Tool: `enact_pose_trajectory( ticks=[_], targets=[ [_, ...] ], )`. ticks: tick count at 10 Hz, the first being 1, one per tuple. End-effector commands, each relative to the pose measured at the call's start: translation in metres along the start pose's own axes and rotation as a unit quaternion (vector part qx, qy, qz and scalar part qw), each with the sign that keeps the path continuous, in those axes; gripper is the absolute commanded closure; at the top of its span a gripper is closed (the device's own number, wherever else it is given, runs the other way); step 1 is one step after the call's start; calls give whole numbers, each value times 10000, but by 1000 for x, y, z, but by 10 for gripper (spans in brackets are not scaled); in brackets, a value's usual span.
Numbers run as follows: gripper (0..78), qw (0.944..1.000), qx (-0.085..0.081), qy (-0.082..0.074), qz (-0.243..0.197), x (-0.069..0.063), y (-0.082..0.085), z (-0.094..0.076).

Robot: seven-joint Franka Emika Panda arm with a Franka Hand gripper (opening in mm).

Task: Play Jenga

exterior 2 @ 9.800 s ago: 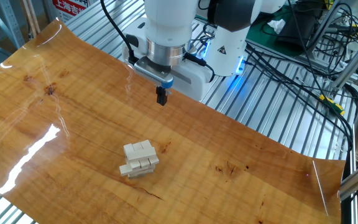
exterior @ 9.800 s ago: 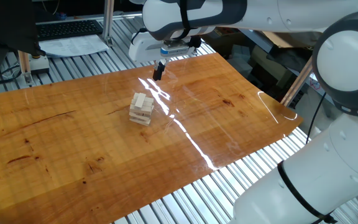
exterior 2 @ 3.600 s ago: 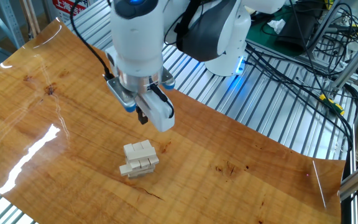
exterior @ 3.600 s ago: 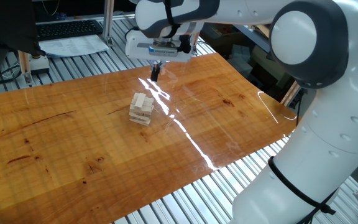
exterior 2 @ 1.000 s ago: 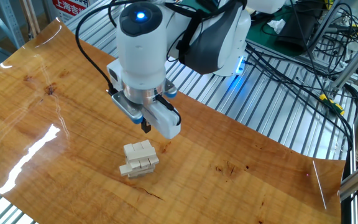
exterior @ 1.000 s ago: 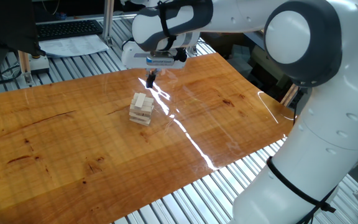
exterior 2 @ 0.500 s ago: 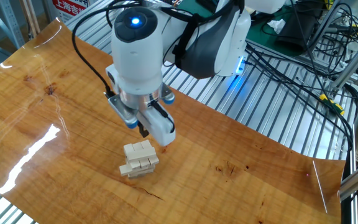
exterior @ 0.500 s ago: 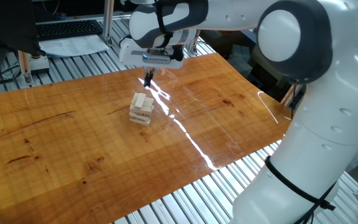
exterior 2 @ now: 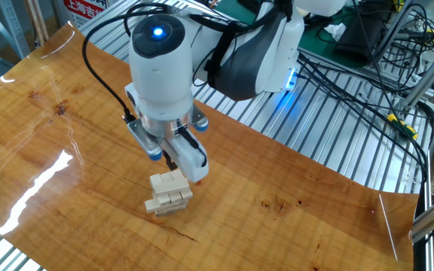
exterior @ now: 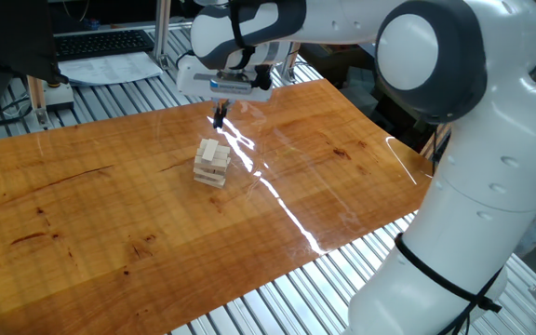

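The Jenga tower (exterior: 212, 163) is a short stack of pale wooden blocks laid crosswise on the wooden tabletop (exterior: 110, 214). It also shows in the other fixed view (exterior 2: 169, 193), where one low block sticks out to the left. My gripper (exterior: 219, 118) hangs just above and slightly behind the tower, pointing down. In the other fixed view my gripper (exterior 2: 173, 162) sits right over the tower's top blocks, a small gap apart. Its dark fingers look pressed together and hold nothing.
A keyboard (exterior: 100, 42) and papers (exterior: 110, 67) lie behind the tabletop. The robot base with a blue light (exterior 2: 277, 68) and cables (exterior 2: 368, 83) stand on the slatted metal bench (exterior 2: 330, 143). A glare streak (exterior: 277, 195) crosses the wood.
My gripper has moved lower and closer to the tower's top. The tower has not moved.
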State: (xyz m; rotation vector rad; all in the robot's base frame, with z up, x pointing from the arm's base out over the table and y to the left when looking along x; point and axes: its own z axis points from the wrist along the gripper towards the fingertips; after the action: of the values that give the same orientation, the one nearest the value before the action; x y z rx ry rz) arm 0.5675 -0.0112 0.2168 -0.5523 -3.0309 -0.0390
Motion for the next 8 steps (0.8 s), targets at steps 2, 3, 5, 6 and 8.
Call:
enact_pose_trajectory(
  ticks=[2,3,5,6,8],
  targets=[
    [776,9945,24,-189,1025,-54,17,2],
    [776,9932,61,-271,1132,-57,19,7],
    [776,9909,119,-370,1285,-61,24,18],
    [776,9904,103,-376,1325,-62,25,22],
    [776,9884,102,-402,1459,-64,28,30]
  ],
)
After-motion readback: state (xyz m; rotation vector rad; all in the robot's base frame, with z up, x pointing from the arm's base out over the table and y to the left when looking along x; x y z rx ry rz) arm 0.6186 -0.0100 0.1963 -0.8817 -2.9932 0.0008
